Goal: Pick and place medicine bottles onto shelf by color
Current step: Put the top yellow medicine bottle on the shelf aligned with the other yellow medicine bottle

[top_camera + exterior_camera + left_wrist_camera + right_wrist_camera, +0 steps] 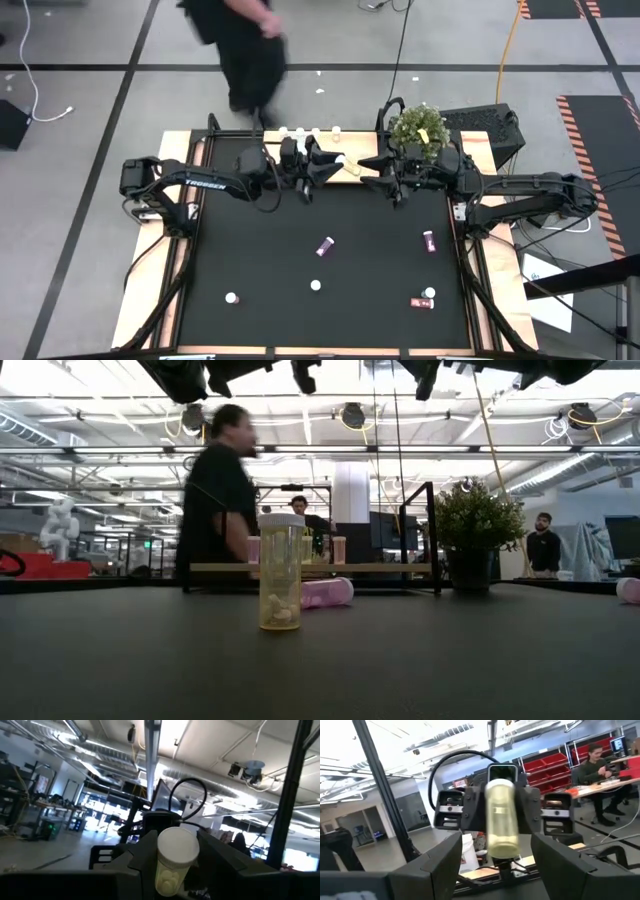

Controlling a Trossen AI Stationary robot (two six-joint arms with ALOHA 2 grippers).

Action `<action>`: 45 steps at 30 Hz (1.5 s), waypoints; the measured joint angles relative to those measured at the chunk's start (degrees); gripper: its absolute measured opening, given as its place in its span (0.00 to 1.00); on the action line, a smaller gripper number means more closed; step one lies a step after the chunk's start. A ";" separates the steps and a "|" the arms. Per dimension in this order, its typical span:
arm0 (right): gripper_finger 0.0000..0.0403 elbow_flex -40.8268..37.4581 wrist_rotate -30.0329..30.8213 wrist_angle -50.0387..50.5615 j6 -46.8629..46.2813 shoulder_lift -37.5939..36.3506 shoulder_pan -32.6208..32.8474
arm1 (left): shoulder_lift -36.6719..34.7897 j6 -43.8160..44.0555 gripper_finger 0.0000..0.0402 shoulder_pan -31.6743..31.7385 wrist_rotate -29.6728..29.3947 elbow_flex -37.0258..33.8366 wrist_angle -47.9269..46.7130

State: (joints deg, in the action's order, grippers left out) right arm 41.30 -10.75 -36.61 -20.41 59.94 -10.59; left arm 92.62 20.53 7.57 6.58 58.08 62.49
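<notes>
**Yellow bottle passed between arms above the desk's far edge**

The left tool point(322, 166) pinches a yellow bottle point(347, 167) beside the shelf point(310, 568). The right tool point(378, 172) stands spread around the bottle's other end. Best: close the right squarely before the left lets go, keeping the bottle level.

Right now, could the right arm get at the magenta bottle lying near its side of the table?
Probably yes: the right gripper has open fingers, and only bare black tabletop lies between it and the magenta, white-capped bottle.
</notes>
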 joint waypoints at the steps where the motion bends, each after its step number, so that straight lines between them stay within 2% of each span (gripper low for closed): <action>1: 0.57 0.00 -0.09 0.01 -0.26 0.00 0.04 | 0.00 0.00 0.33 -0.13 -0.49 0.00 -0.22; 6: 0.54 0.00 -0.02 -0.04 -0.32 0.18 0.04 | 0.00 0.55 0.33 -0.26 -2.35 0.00 -0.08; 16: 0.46 -0.02 0.38 -4.53 -0.10 5.94 0.07 | 0.00 -0.27 0.33 -0.30 -2.75 0.00 -0.10; 24: 0.41 -0.02 0.50 -9.10 0.07 5.86 0.04 | 0.00 -0.29 0.33 -0.26 -2.74 0.00 -0.05; 34: 0.23 -0.02 0.51 -8.44 -1.15 5.86 0.00 | 0.00 1.03 0.33 -0.20 -2.72 0.02 -0.76; 37: 0.21 -0.02 1.75 -7.57 -0.45 5.84 0.00 | -0.09 3.16 0.33 0.32 -2.72 0.09 -2.25; 40: 0.24 -0.02 4.75 -4.69 1.07 5.14 -0.18 | -0.13 8.45 0.38 1.73 -2.50 0.11 -5.51; 45: 0.26 -0.02 4.89 0.77 2.07 3.02 -1.57 | -0.96 8.96 0.55 4.88 2.66 1.34 -14.26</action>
State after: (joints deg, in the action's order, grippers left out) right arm 41.28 -5.86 -35.84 -18.34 62.96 -12.16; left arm 91.66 29.50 12.45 9.24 59.42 48.24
